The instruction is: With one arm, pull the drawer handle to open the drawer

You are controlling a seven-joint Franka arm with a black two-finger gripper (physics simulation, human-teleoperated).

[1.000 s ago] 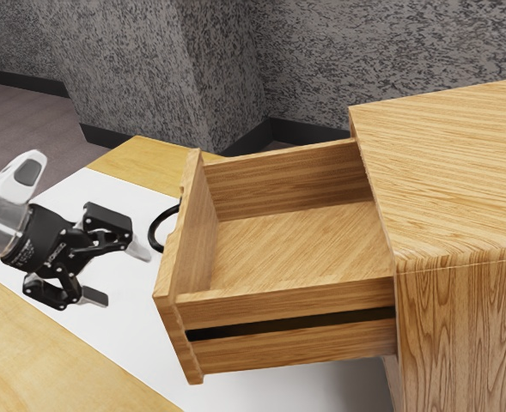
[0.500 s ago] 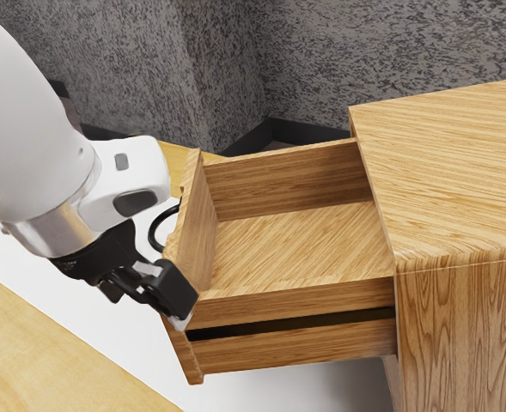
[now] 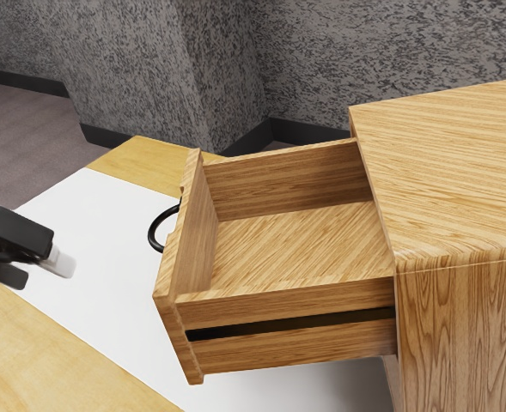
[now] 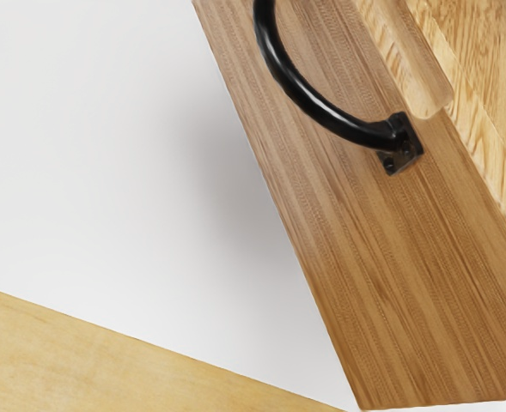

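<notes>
The wooden drawer stands pulled far out of the tall wooden cabinet, toward the exterior view's left. Its inside is bare wood. The drawer's front panel faces the exterior view's left, and on it sits the black curved metal handle, of which a part of the loop shows beside the panel.

The black two-finger gripper is at the exterior view's left edge, low over the white table top and well apart from the handle. Its two fingers stand apart from each other and nothing is between them, so the claw is released. One finger has a pale tip.

In the wrist view the handle curves over the front panel and ends in a small square black mount fixed to the wood. Beside the panel lies the white table top, and next to it a light wooden strip. A grey speckled wall stands on the far side.
</notes>
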